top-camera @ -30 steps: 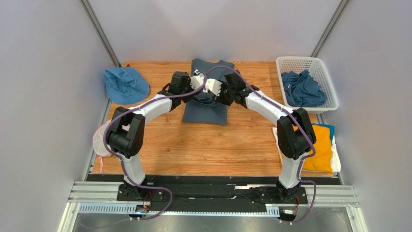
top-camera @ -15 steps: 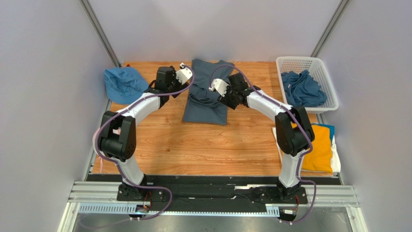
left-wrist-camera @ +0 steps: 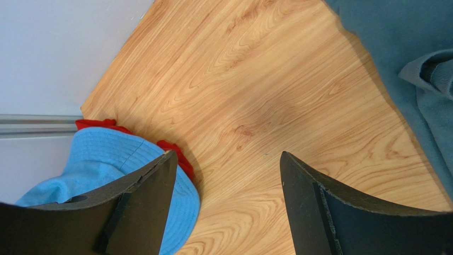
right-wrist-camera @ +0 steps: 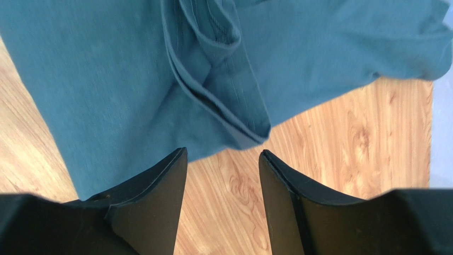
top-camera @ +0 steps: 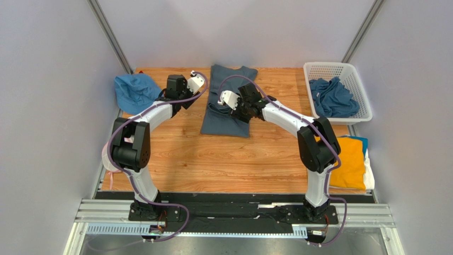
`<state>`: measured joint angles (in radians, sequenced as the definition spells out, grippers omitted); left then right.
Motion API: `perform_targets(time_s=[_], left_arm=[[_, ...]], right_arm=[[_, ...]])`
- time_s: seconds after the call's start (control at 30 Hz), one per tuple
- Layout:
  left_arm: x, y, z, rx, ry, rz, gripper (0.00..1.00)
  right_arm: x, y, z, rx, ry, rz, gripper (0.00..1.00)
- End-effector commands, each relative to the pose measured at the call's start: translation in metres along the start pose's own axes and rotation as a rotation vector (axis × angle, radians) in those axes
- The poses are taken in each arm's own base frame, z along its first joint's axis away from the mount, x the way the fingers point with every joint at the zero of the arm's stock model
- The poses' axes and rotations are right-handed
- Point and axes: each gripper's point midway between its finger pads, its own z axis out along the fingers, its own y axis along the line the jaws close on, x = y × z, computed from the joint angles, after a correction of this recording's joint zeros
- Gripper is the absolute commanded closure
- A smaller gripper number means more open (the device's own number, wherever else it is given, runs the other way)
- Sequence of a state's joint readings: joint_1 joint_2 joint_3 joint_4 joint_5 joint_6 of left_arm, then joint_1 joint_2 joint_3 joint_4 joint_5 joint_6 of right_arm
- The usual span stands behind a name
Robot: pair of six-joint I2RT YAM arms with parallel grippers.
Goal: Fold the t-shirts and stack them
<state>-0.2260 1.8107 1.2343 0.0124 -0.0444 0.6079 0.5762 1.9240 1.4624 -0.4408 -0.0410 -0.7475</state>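
1. Right gripper (right-wrist-camera: 223, 159): fingers apart with nothing between them. It hangs just over the dark blue shirt (right-wrist-camera: 106, 79), right where a tucked-in sleeve hem bunches up near the edge.
2. Left gripper (left-wrist-camera: 227, 175): fingers wide apart and empty too. It's over bare table (left-wrist-camera: 255, 95), between the shirt's left edge and the blue hat (left-wrist-camera: 101, 159).
3. The shirt sits at the far middle of the table as a long narrow strip running near to far. The sides look folded in and the middle is lumpy.
4. My read is it's mid-fold, with the end-over-end fold yet to come. I'd flatten that bunched sleeve first, or the lump gets baked into the fold.
5. Then one gripper goes on each corner of the same end. Pinch through all the layers, lift low, and carry both corners over level so the strip doesn't skew.
6. The left side should come in from the shirt's edge so it doesn't drag the hat along.
7. Further out, the basket (top-camera: 329, 66) at the far right holds more blue cloth. The pile with the yellow shirt (top-camera: 353, 162) on top sits near right, and that's probably where this one ends up.
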Motion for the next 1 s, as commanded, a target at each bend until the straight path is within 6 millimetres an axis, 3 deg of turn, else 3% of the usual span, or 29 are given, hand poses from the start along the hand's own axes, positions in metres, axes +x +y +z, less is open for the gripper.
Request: perform_targets(time_s=[0.0, 0.47, 0.63, 0.97], left_arm=[[-0.003, 0.001, 0.001, 0.0, -0.038, -0.016, 0.21], [0.0, -0.002, -0.002, 0.007, -0.037, -0.032, 0.21], [0.003, -0.003, -0.003, 0.008, -0.034, -0.037, 0.21], [0.008, -0.008, -0.006, 0.01, -0.033, -0.054, 0.21]], right_arm=[[-0.02, -0.001, 0.008, 0.006, -0.018, -0.008, 0.43], [-0.022, 0.001, 0.042, -0.012, 0.011, -0.024, 0.43], [-0.026, -0.009, 0.049, 0.014, 0.01, -0.033, 0.43], [-0.011, -0.048, 0.065, 0.114, 0.074, -0.045, 0.44]])
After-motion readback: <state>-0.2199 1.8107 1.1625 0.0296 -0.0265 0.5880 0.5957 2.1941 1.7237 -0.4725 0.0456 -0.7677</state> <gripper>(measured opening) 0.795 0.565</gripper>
